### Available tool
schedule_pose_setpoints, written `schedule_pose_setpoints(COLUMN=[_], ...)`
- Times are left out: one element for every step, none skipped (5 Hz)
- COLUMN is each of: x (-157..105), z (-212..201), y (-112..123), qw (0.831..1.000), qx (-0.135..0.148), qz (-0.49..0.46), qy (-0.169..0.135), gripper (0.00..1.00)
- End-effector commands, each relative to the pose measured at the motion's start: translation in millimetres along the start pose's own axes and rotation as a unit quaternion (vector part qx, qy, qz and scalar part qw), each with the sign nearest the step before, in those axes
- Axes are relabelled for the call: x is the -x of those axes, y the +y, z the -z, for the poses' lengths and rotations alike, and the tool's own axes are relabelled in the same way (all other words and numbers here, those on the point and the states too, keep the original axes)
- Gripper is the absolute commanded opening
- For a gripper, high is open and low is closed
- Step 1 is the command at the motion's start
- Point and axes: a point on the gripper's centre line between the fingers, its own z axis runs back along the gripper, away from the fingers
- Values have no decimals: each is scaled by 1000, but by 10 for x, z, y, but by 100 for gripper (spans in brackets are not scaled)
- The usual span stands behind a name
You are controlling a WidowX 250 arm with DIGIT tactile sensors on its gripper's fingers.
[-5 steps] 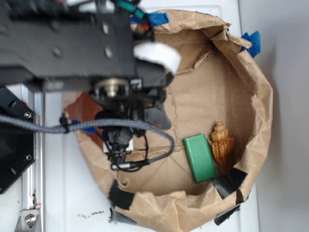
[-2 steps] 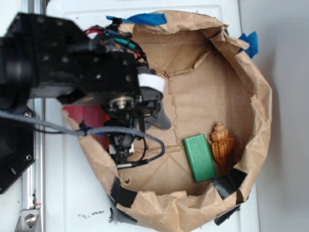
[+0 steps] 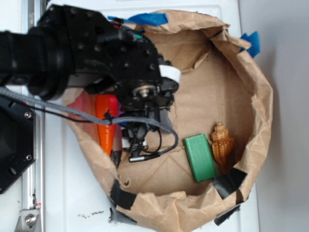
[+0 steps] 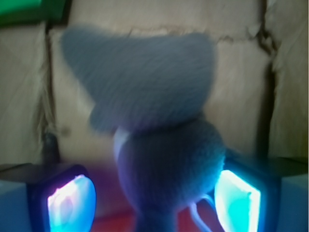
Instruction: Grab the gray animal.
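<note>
The gray animal [image 4: 159, 145], a soft plush with a big floppy ear [image 4: 140, 72], fills the wrist view and lies on brown paper. It sits between the two glowing pads of my gripper [image 4: 154, 193]. The right pad [image 4: 236, 200] touches its body, while the left pad [image 4: 72, 203] stands a little apart from it. A thin white string loop [image 4: 198, 212] shows near the right pad. In the exterior view my black arm [image 3: 111, 58] covers nearly all of the toy, leaving only a gray edge [image 3: 166, 116]. The jaws are open around the toy.
The toy lies inside a brown paper bag [image 3: 263, 101] with raised walls. An orange carrot [image 3: 106, 128] lies at the left wall. A green block [image 3: 199, 157] and a brown shell [image 3: 222, 146] sit at the lower right. A gray cable [image 3: 145, 123] loops below the wrist.
The arm has lowered the gripper further into the bag. The orange carrot at the left wall, hidden before, now shows.
</note>
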Motion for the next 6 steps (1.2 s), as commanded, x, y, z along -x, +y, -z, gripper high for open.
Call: schedule_pose_setpoints(x=[-256,-308,-324,-325,-319,-321], z=[-207,-222,-203,-195,-188,-167], y=[223,246,251,241,226,235], qw=[999,999,998,999,999,999], qx=[0,1,2,1,0,0], qz=[-24,-28,-32,-28,-24,-23], qy=[-40,-42,-45,-46,-47,-46], gripper=[100,100,0,0,0,0])
